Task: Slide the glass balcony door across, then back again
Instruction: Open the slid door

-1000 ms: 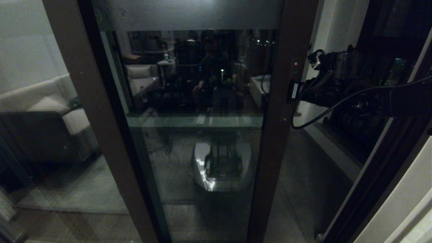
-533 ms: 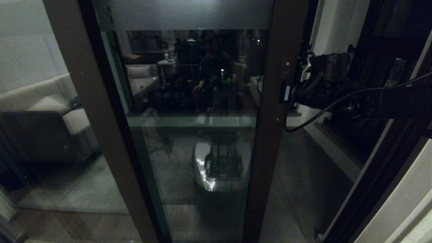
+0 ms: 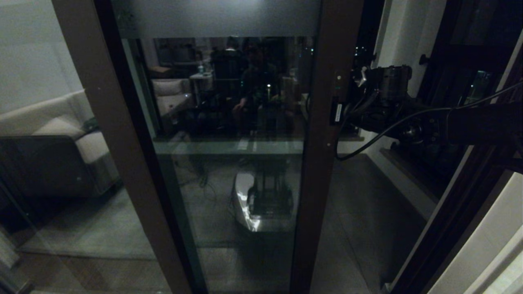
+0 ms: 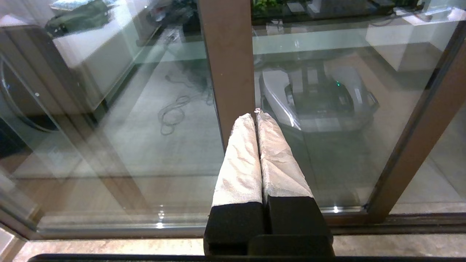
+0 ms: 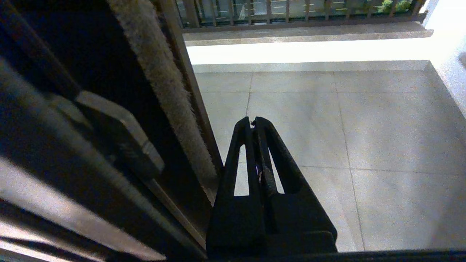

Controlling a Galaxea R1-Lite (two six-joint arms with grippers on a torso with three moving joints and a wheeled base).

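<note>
Sliding across: the glass balcony door point(image 3: 229, 143) has its handle-side stile point(image 3: 322, 122) further toward the robot's left than a second ago, and the open gap to the balcony floor point(image 5: 327, 120) beside that stile has widened. Right gripper point(image 5: 255, 123) is at the stile's outer edge, level with the handle slot, fingers clenched together on nothing, pressing side-on against the edge with its weather brush point(image 5: 160, 72). First leg looks partly done; the door overlaps the fixed panel stile point(image 3: 118, 143) more now. Push likely continues before the return slide. Left gripper point(image 4: 257, 120) is parked low in front of the glass, fingers closed and empty.
</note>
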